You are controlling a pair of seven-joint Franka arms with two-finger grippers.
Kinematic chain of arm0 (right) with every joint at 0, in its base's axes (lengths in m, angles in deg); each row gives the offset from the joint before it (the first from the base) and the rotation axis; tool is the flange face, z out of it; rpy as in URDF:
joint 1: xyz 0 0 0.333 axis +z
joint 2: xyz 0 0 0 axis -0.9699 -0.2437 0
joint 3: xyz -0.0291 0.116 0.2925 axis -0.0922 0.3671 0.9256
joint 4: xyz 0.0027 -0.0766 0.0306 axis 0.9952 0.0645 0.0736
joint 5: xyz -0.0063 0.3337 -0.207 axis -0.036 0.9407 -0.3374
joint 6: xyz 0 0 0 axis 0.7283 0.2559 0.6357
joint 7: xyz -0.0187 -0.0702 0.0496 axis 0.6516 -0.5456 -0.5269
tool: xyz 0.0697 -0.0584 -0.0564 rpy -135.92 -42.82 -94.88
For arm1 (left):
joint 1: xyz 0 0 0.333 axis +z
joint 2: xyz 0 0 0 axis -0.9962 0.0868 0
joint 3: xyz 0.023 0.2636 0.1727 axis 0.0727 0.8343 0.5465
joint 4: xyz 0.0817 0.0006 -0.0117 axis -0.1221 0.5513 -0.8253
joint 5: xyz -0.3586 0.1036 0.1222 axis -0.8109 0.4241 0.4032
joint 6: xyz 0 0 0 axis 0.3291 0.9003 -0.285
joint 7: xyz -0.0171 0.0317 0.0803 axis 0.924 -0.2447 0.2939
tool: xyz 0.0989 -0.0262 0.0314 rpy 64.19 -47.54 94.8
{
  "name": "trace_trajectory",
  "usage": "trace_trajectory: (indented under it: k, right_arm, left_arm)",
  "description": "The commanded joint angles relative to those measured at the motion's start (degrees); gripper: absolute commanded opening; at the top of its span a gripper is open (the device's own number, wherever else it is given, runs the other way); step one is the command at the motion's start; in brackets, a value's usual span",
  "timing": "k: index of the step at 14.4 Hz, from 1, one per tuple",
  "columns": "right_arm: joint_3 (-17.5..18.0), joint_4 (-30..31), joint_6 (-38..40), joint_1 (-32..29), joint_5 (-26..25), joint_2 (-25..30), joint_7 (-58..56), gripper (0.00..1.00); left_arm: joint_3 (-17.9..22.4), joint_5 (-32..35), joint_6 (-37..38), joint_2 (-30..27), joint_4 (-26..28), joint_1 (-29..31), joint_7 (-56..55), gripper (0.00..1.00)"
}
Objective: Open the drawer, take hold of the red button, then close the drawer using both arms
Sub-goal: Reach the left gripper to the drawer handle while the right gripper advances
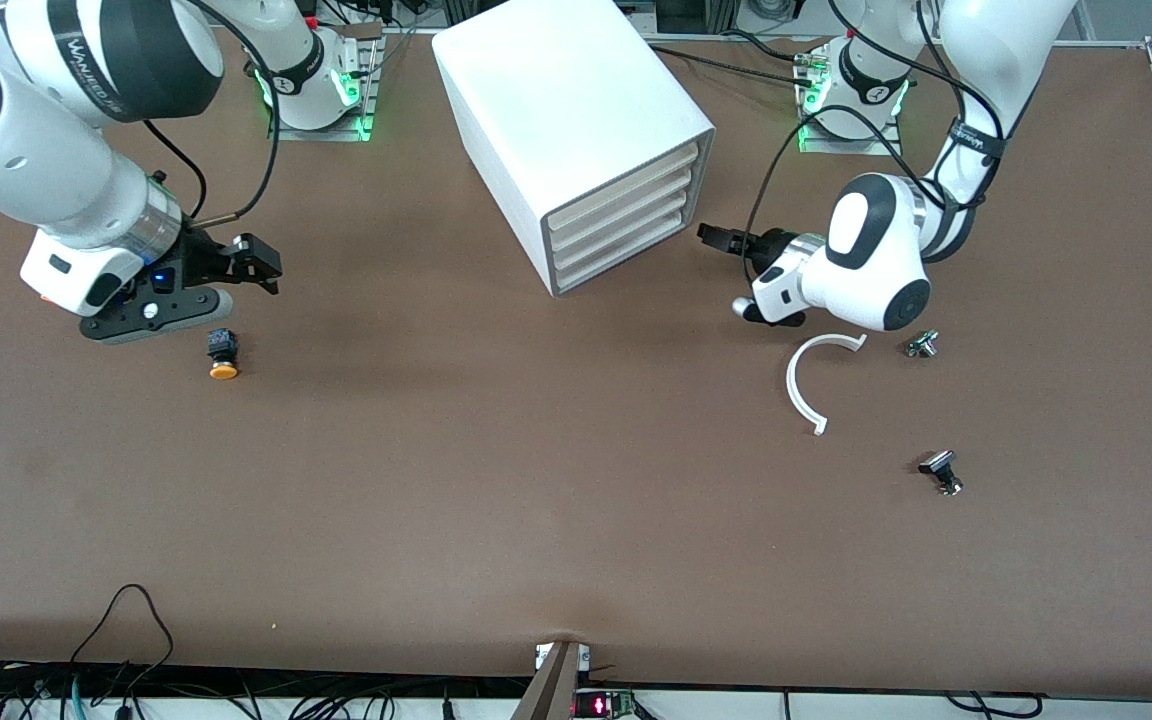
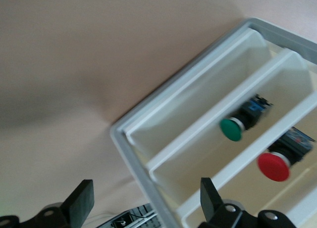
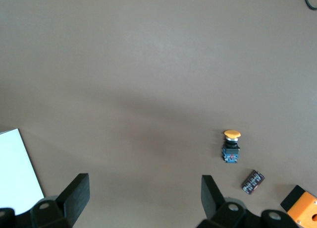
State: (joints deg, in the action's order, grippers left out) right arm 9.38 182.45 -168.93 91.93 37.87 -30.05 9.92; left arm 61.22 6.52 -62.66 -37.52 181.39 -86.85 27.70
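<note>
Clearly, almost nothing was done yet. All four drawers of the cabinet (image 1: 576,120) sat closed. The button (image 2: 273,166) lay inside its drawer (image 2: 223,166). The left gripper (image 1: 714,238), fingers wide apart and holding nothing, hung just beside the drawer fronts. The right gripper (image 1: 261,262), also wide and holding nothing, waited over the table near an orange-capped button (image 1: 223,353). Opening, grabbing and closing were all left.
</note>
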Motion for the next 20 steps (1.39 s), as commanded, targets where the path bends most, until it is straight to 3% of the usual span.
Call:
trace_trajectory:
  k: [1, 4, 7, 10, 14, 16, 17, 18, 20]
  right_arm:
    - [-0.4, -2.3, -0.6, 0.8, 1.4, -1.8, -1.0, 1.00]
    - [-0.5, -2.5, -1.1, 0.8, 6.8, -2.6, -5.7, 1.00]
    - [-0.4, -3.5, -0.6, 0.9, 7.3, -3.0, -11.5, 1.00]
    - [-0.4, -3.8, -0.1, 2.5, 7.1, -2.6, -19.9, 1.00]
    - [-0.4, -5.6, -0.5, 2.6, 7.1, -3.1, -29.5, 1.00]
    - [-0.4, -7.1, -0.2, 3.6, 6.4, -3.5, -34.2, 1.00]
    - [-0.4, -7.3, -0.2, 4.3, 5.3, -3.5, -36.4, 1.00]
    - [-0.4, -7.3, -0.3, 5.3, 3.7, -3.6, -38.5, 1.00]
    - [-0.4, -7.8, -0.3, 6.2, 2.8, -4.2, -41.8, 1.00]
  left_arm:
    - [-1.5, -5.8, 0.0, -0.1, 0.6, 0.2, 4.9, 0.95]
    - [-1.5, -13.8, -0.2, 0.4, 3.4, 0.2, 15.4, 0.95]
    - [-1.5, -18.1, -0.5, 0.9, 5.4, 0.1, 23.9, 0.92]
    - [-1.9, -20.1, -0.5, 1.4, 5.8, -0.5, 26.2, 0.92]
    - [-3.7, -22.5, -1.2, 1.8, 6.1, -1.3, 26.2, 0.84]
    - [-4.8, -22.6, -3.1, 1.9, 6.9, -1.3, 26.2, 0.75]
    - [-4.8, -22.6, -3.3, 2.0, 7.3, -1.3, 26.3, 0.65]
    - [-4.8, -22.6, -3.4, 2.0, 7.3, -1.3, 26.3, 0.63]
    - [-4.8, -22.6, -3.4, 2.0, 7.8, -1.3, 27.1, 0.41]
